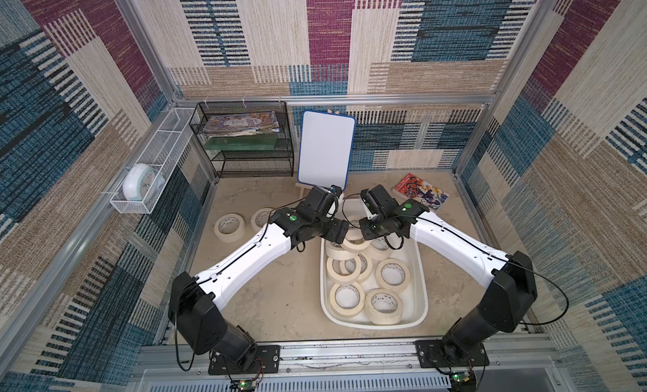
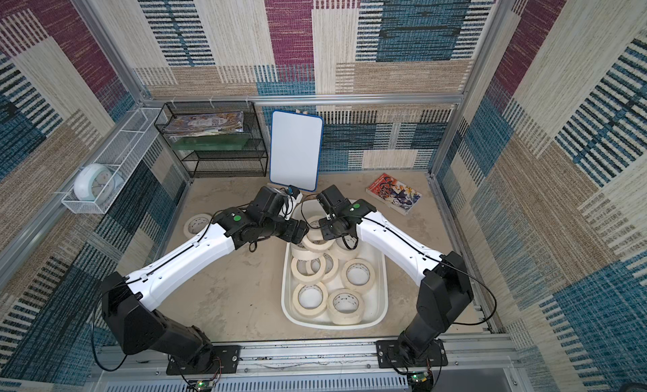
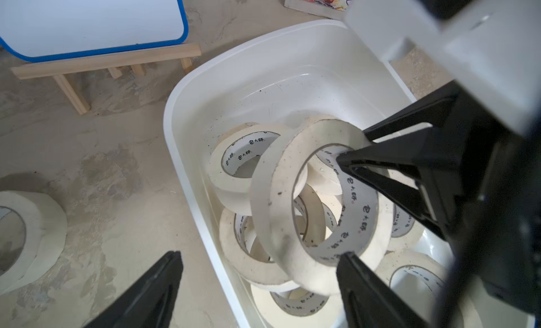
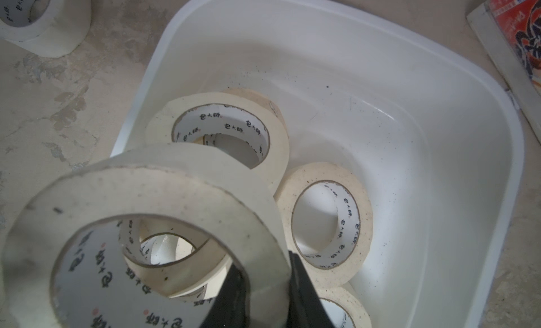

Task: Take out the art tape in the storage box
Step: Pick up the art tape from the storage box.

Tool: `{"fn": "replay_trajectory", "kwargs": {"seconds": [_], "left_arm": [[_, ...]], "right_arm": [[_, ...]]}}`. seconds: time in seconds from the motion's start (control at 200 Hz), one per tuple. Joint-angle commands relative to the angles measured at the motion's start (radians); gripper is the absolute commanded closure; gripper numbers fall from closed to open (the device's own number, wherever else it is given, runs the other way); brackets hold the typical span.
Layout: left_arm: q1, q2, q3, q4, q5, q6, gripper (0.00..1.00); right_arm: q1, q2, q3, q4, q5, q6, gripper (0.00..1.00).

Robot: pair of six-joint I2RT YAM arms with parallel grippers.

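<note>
The white storage box [image 1: 423, 285] [image 2: 385, 285] holds several cream art tape rolls [image 1: 392, 274]. My right gripper [image 4: 265, 282] [image 1: 366, 232] is shut on the wall of one roll [image 4: 146, 188] [image 3: 281, 200], one finger inside the ring and one outside. That roll hangs tilted above the others near the box's far end. My left gripper [image 3: 259, 254] [image 1: 341, 232] stands open right beside it. One fingertip [image 3: 348, 260] is at the roll's lower edge, the other [image 3: 172, 259] over the table outside the box rim [image 3: 175, 153]. Two rolls [image 1: 230, 227] [image 1: 261, 218] lie on the table to the left.
A blue-rimmed whiteboard [image 1: 327, 150] on a wooden easel stands just behind the box. A colourful book [image 1: 420, 192] lies at the back right. A black wire rack [image 1: 245, 141] is at the back left, and a white wire basket [image 1: 143, 182] with a clock hangs on the left wall.
</note>
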Motion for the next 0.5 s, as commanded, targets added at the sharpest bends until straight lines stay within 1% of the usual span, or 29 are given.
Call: {"fn": "replay_trajectory", "kwargs": {"seconds": [0.0,0.075,0.14,0.18,0.22,0.25,0.265,0.3,0.305,0.34,0.361,0.366,0.391,0.461,0.496], "left_arm": [[-0.008,0.034,0.001,0.013,-0.012,-0.007,0.12],[-0.009,0.061,0.004,0.024,-0.029,-0.008,0.13],[-0.008,0.078,0.010,0.032,-0.040,-0.010,0.15],[-0.009,0.088,0.014,0.039,-0.047,-0.011,0.18],[-0.008,0.097,0.018,0.047,-0.051,-0.010,0.24],[-0.009,0.105,0.025,0.047,-0.054,-0.008,0.33],[-0.009,0.111,0.031,0.045,-0.056,-0.007,0.39],[-0.009,0.123,0.047,0.033,-0.058,-0.004,0.58],[-0.009,0.126,0.049,0.032,-0.058,-0.004,0.59],[-0.009,0.138,0.065,0.021,-0.055,0.000,0.81],[-0.008,0.143,0.072,0.019,-0.055,0.001,0.90],[-0.008,0.145,0.073,0.019,-0.053,0.001,0.91],[-0.008,0.150,0.078,0.018,-0.050,0.003,1.00],[-0.009,0.160,0.090,0.017,-0.043,0.004,1.00],[-0.009,0.160,0.094,0.016,-0.041,0.005,1.00]], "right_arm": [[0.012,-0.005,0.009,0.027,-0.004,0.008,1.00],[0.020,-0.010,0.006,0.024,-0.010,0.008,1.00],[0.027,-0.015,-0.002,0.025,-0.016,0.010,1.00],[0.029,-0.019,-0.008,0.026,-0.018,0.012,1.00],[0.032,-0.022,-0.014,0.028,-0.022,0.013,1.00],[0.034,-0.027,-0.018,0.031,-0.023,0.014,1.00],[0.036,-0.029,-0.021,0.032,-0.024,0.015,1.00],[0.037,-0.033,-0.025,0.034,-0.029,0.016,1.00],[0.037,-0.033,-0.025,0.033,-0.030,0.016,1.00],[0.038,-0.038,-0.029,0.039,-0.035,0.016,1.00],[0.039,-0.042,-0.032,0.042,-0.037,0.016,1.00],[0.039,-0.043,-0.033,0.044,-0.038,0.016,1.00],[0.041,-0.049,-0.037,0.051,-0.042,0.016,0.92],[0.041,-0.068,-0.045,0.070,-0.058,0.017,0.66],[0.041,-0.078,-0.045,0.073,-0.060,0.017,0.51]]}}
